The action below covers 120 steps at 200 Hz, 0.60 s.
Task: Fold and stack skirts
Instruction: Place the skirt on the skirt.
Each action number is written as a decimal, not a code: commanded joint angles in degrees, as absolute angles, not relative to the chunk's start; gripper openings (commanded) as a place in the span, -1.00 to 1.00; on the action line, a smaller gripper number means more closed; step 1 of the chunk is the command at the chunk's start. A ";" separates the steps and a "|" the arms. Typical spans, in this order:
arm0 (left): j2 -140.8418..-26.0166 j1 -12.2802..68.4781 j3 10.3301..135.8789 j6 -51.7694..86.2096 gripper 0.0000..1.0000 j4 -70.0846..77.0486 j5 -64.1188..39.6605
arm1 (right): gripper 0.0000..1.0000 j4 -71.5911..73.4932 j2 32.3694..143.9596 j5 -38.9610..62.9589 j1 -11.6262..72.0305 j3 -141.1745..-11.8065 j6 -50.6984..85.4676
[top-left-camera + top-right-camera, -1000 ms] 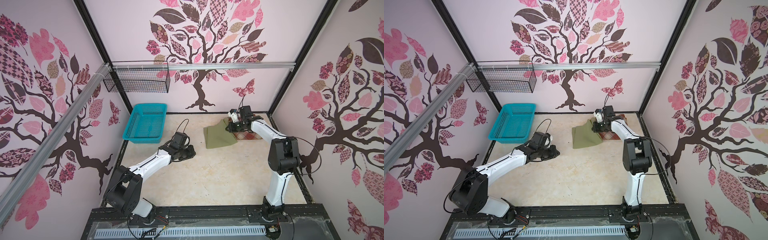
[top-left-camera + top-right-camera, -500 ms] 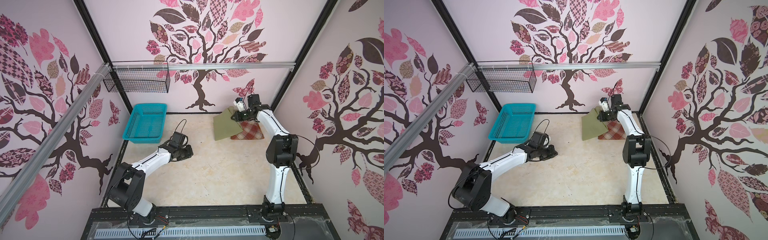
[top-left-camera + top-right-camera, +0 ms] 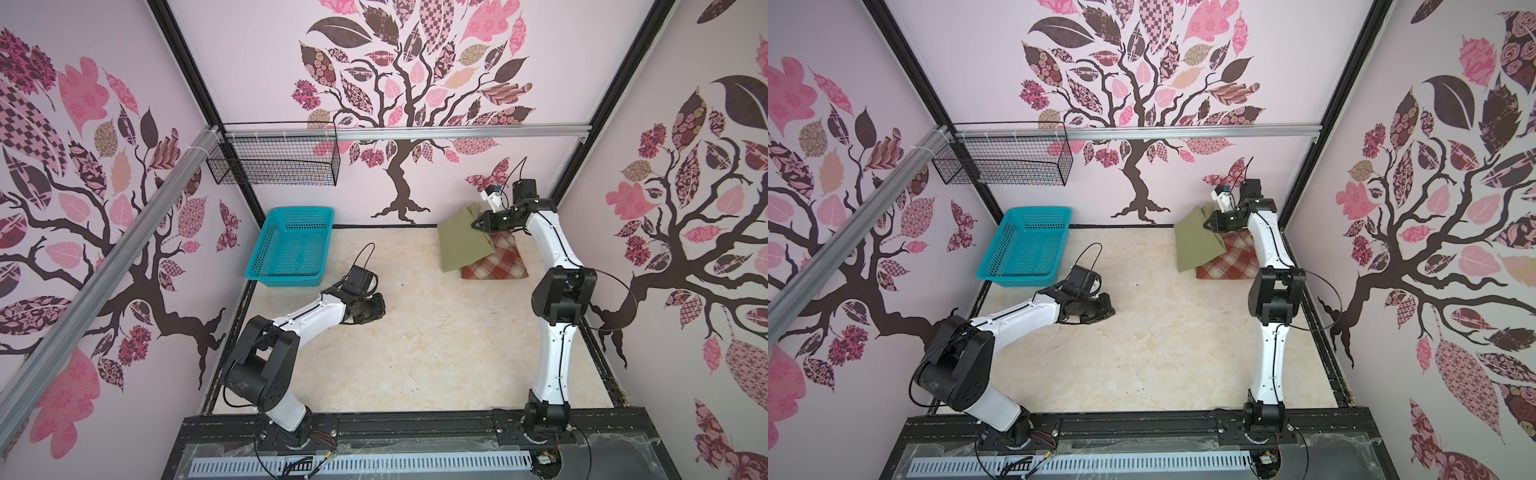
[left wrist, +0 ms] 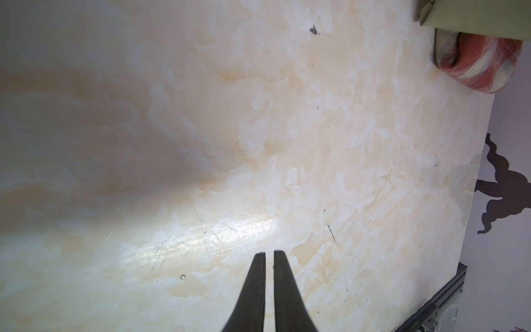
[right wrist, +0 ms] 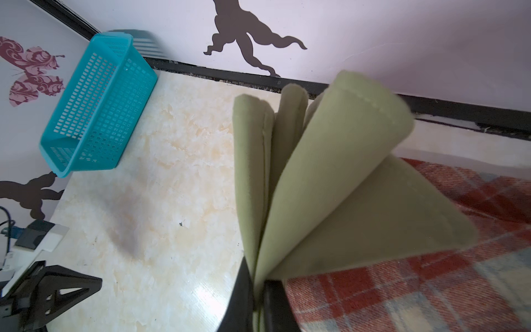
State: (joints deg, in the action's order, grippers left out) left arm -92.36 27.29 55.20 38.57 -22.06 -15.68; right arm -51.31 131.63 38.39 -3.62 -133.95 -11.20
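Currently right gripper (image 3: 475, 225) pinches the folded olive skirt (image 3: 459, 245) by one edge, partly over the plaid skirt (image 3: 496, 266) at the back-right corner, left gripper (image 4: 269, 254) closed on nothing; layers are fanning, so release could unfold it or stack it skewed.

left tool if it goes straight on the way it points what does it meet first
Likely only the bare tabletop: the left tool aims across open surface, the plaid skirt lying off that line. Depth is unclear.
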 commanded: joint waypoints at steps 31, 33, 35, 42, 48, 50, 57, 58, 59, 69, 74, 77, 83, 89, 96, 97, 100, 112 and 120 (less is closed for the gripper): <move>-94.53 27.04 59.27 38.04 -0.77 -22.77 -16.91 | -1.00 -53.40 135.00 51.46 -9.49 -137.32 -9.77; -94.49 27.06 59.40 38.05 -0.77 -22.76 -16.95 | -1.00 -53.46 135.04 51.62 -9.58 -137.35 -9.76; -94.57 27.02 59.45 38.10 -0.77 -22.79 -17.00 | -1.00 -53.44 135.08 51.92 -9.84 -137.30 -9.76; -94.81 27.02 59.63 38.19 -0.77 -22.76 -17.13 | -1.00 -53.61 135.17 52.44 -10.41 -137.25 -10.06; -95.07 26.99 59.79 38.37 -0.77 -22.80 -17.22 | -1.00 -53.53 135.26 52.47 -10.79 -137.05 -10.23; -95.09 27.01 59.88 38.33 -0.77 -22.82 -17.27 | -1.00 -53.57 135.26 52.47 -10.85 -137.05 -10.27; -95.36 27.04 60.17 38.33 -0.77 -22.95 -17.40 | -1.00 -53.68 135.39 52.62 -11.19 -136.91 -10.73; -95.36 27.05 60.23 38.33 -0.77 -22.99 -17.40 | -1.00 -53.69 135.42 52.63 -11.22 -136.92 -10.73; -95.40 27.06 60.26 38.32 -0.77 -22.96 -17.40 | -1.00 -53.70 135.43 52.68 -11.28 -136.97 -10.77; -96.02 27.00 60.71 38.42 -0.77 -23.12 -17.49 | -1.00 -53.71 135.81 53.19 -11.83 -136.85 -10.93; -96.33 27.04 61.04 38.49 -0.77 -23.39 -17.58 | -1.00 -53.62 136.07 53.72 -12.23 -136.86 -10.83; -96.45 27.07 61.17 38.52 -0.77 -23.50 -17.65 | -1.00 -53.61 136.24 54.18 -12.45 -136.88 -10.77; -96.81 27.06 61.61 38.41 -0.77 -23.77 -17.75 | -1.00 -53.53 136.61 54.73 -12.92 -136.95 -10.56; -97.07 27.05 62.00 38.41 -0.77 -24.02 -17.75 | -1.00 -53.60 137.03 55.35 -13.43 -136.93 -10.46; -97.35 27.02 62.43 38.41 -0.77 -24.42 -17.84 | -1.00 -53.81 137.52 55.90 -13.93 -136.90 -10.54; -97.37 27.05 62.46 38.45 -0.77 -24.43 -17.84 | -1.00 -53.84 137.62 56.03 -14.04 -136.96 -10.54; -97.46 27.07 62.61 38.36 -0.77 -24.53 -17.84 | -1.00 -53.99 137.88 56.21 -14.25 -136.98 -10.66; -97.85 27.05 63.21 38.33 -0.77 -25.14 -17.76 | -1.00 -54.55 138.96 56.47 -14.90 -137.03 -10.77; -98.12 27.06 63.58 38.40 -0.77 -25.41 -17.65 | -1.00 -54.90 139.88 56.65 -15.34 -137.12 -10.90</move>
